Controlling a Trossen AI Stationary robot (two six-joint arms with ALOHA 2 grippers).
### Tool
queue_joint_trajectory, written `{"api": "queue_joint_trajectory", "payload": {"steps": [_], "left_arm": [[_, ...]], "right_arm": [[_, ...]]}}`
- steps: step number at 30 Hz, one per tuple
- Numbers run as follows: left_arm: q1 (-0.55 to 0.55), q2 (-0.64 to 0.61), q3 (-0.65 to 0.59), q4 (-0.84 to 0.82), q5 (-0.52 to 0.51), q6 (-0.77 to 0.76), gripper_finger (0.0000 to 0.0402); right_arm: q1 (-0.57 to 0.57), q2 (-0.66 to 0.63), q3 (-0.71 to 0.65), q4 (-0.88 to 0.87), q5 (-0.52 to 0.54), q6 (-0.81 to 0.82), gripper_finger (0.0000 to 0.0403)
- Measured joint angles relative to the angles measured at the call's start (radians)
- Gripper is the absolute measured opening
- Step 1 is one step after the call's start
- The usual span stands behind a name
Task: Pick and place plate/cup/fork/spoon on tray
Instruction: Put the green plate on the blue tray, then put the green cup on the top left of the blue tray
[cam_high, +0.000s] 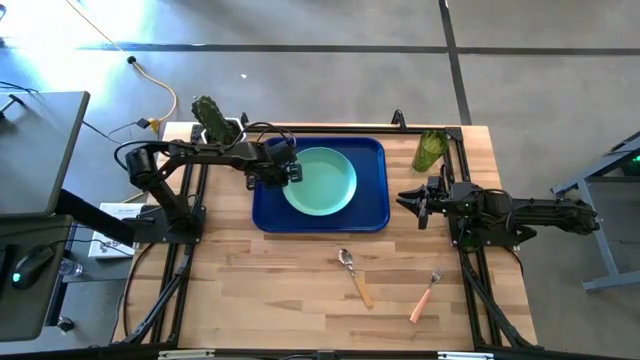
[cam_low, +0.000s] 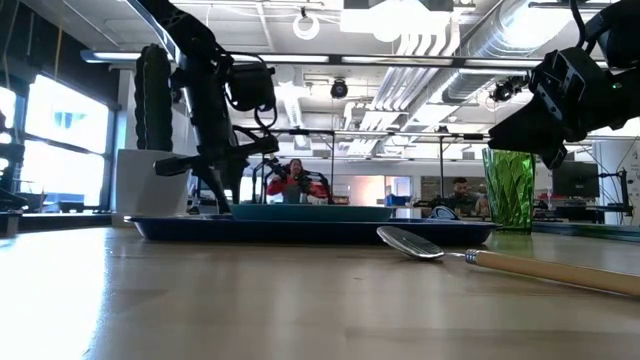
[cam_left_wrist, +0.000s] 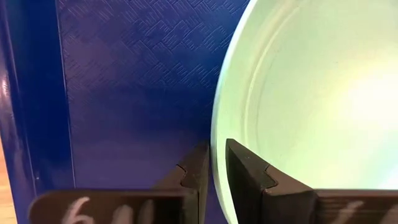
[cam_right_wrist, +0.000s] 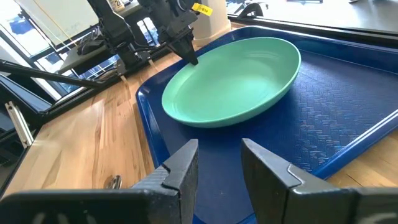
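The mint-green plate (cam_high: 322, 180) lies in the dark blue tray (cam_high: 372, 212) at the table's far middle. My left gripper (cam_high: 288, 172) is at the plate's left rim, shut on it; it also shows in the right wrist view (cam_right_wrist: 188, 55). My right gripper (cam_high: 414, 201) hangs open and empty just right of the tray (cam_right_wrist: 348, 106), fingers toward the plate (cam_right_wrist: 236, 87). The green cup (cam_high: 430, 150) stands upright on the table at the far right. The spoon (cam_high: 353, 274) and the fork (cam_high: 426, 294) lie flat on the wood near the front. My left gripper pinches the plate's left rim (cam_left_wrist: 217, 134) between its two fingers, one finger (cam_left_wrist: 249, 174) inside the plate and one (cam_left_wrist: 198, 171) outside over the tray floor. The fingers point steeply down from above. The plate looks level, lying on the tray.
A green cactus in a white pot (cam_high: 214, 121) stands at the table's far left corner, close behind my left arm. Bare wood lies between the tray and the spoon. A black frame runs along the table's sides. People show in the room beyond the table (cam_low: 296, 180).
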Motion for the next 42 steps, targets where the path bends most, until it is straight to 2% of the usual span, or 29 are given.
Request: {"api": "queue_joint_trajectory", "payload": {"steps": [42], "left_arm": [[0.026, -0.007, 0.0, 0.0, 0.021, 0.06, 0.0056]], "right_arm": [[0.0, 0.0, 0.0, 0.0, 0.0, 0.0, 0.0113]]}}
